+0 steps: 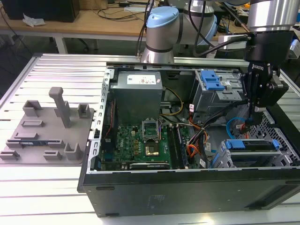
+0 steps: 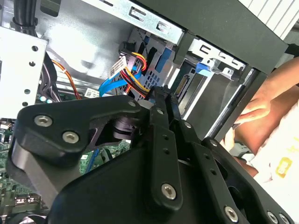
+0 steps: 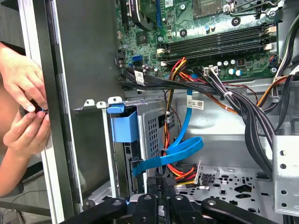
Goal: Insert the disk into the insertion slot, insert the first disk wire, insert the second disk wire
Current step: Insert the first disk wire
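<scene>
- Well off to the exterior view's left of the gripper (image 1: 251,119), I see a grey fixture plate (image 1: 47,136) lying on the desk (image 1: 56,75), outside the open computer case (image 1: 187,192).
- The gripper hangs inside the case, its fingers (image 3: 156,191) pressed together on the end of a red, yellow and black wire bundle (image 3: 184,175).
- Just below the gripper, the disk (image 1: 248,144) sits in the insertion slot (image 1: 220,157). A blue cable (image 3: 180,149) loops to the disk's edge.
- Beyond the case wall from the gripper, a person's hands (image 3: 21,81) are held close together.
</scene>
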### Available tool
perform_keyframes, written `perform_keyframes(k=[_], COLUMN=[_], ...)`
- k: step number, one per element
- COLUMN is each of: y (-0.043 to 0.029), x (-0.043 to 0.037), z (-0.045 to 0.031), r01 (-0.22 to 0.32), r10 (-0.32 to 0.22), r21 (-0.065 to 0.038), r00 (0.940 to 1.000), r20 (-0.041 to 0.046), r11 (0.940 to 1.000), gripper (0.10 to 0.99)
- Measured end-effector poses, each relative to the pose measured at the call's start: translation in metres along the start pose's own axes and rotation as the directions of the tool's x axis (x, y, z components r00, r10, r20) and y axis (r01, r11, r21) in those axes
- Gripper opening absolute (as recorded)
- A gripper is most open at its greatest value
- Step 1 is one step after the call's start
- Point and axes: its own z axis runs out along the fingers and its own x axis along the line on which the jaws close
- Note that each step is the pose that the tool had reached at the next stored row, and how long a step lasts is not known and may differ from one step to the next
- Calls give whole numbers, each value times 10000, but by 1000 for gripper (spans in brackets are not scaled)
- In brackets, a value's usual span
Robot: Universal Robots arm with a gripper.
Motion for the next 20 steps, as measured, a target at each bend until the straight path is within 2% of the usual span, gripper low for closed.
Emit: perform_keyframes(k=[5, 6, 7, 8, 9, 11, 18, 20], y=[-4, -19, -47, -60, -83, -110, -125, -151], x=[-1, -3, -3, -4, -6, -7, 76, 107], z=[2, 3, 2, 2, 3, 4, 30, 23], r01=[3, 31, 98, 139, 221, 291, 225, 257], r10=[-3, -31, -99, -140, -222, -292, -207, -237], r21=[-10, -70, -205, -291, -462, -609, -680, -752], r00=[10000, 10000, 10000, 9999, 9998, 9996, 9994, 9993], r20=[2, 1, -9, -11, -17, -14, 280, 282], r11=[10000, 10000, 9997, 9995, 9987, 9977, 9974, 9968], gripper=[165, 165, 165, 165, 165, 165, 165, 165])
